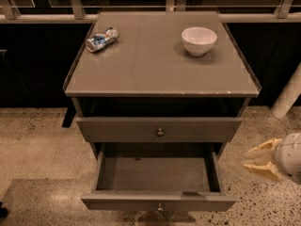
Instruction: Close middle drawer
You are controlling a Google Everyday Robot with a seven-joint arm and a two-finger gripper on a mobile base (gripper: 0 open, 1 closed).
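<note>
Your gripper [247, 159] hangs low beside the cabinet's [155, 69] right flank, fingers parted and holding nothing, level with the middle drawer [117, 201], which stands pulled well out, and is apparently placed to come round and push its front in.

No legible text, label or number. Crushed can [102, 39] at the bench's back-left corner carries print, unreadable. Gripper [246, 160] beyond the right edge, low, fingers apart.
</note>
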